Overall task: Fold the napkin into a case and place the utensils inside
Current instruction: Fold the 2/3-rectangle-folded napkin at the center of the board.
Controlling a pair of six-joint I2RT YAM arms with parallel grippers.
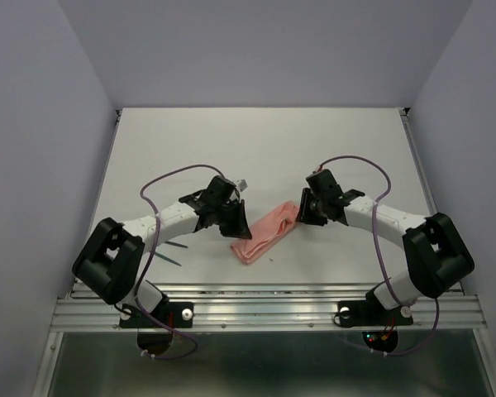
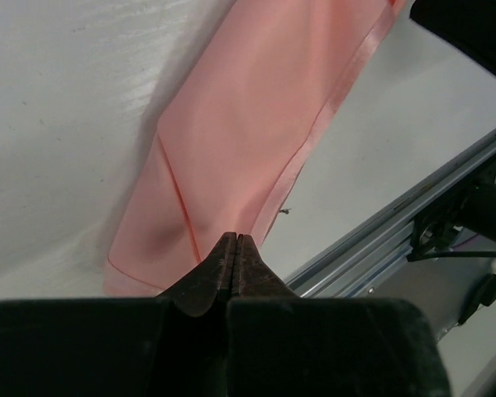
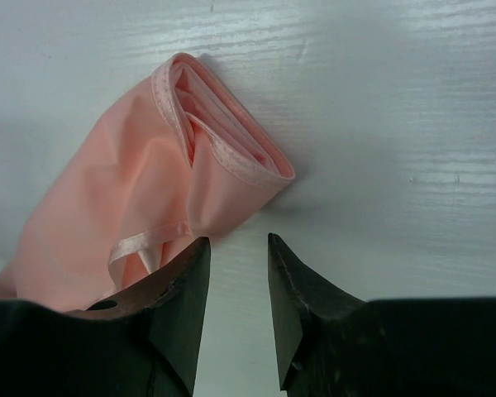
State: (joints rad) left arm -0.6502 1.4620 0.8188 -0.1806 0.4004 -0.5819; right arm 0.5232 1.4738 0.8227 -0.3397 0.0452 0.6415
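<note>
The salmon-pink napkin (image 1: 264, 234) lies folded into a narrow layered strip running diagonally on the white table; its open, rolled end (image 3: 231, 132) shows stacked hems. My left gripper (image 2: 236, 240) is shut, its tips right over the napkin (image 2: 248, 116) at its near-left end; no cloth shows between the fingers. My right gripper (image 3: 236, 240) is open at the far-right end, with bare table between its jaws and its left finger (image 3: 182, 273) overlapping the cloth's edge. Thin teal utensils (image 1: 172, 260) lie left of the napkin, beside the left arm.
The aluminium rail (image 1: 264, 310) runs along the table's near edge, close to the napkin's near end (image 2: 397, 223). Purple cables (image 1: 169, 175) loop over both arms. Grey walls enclose the table on three sides.
</note>
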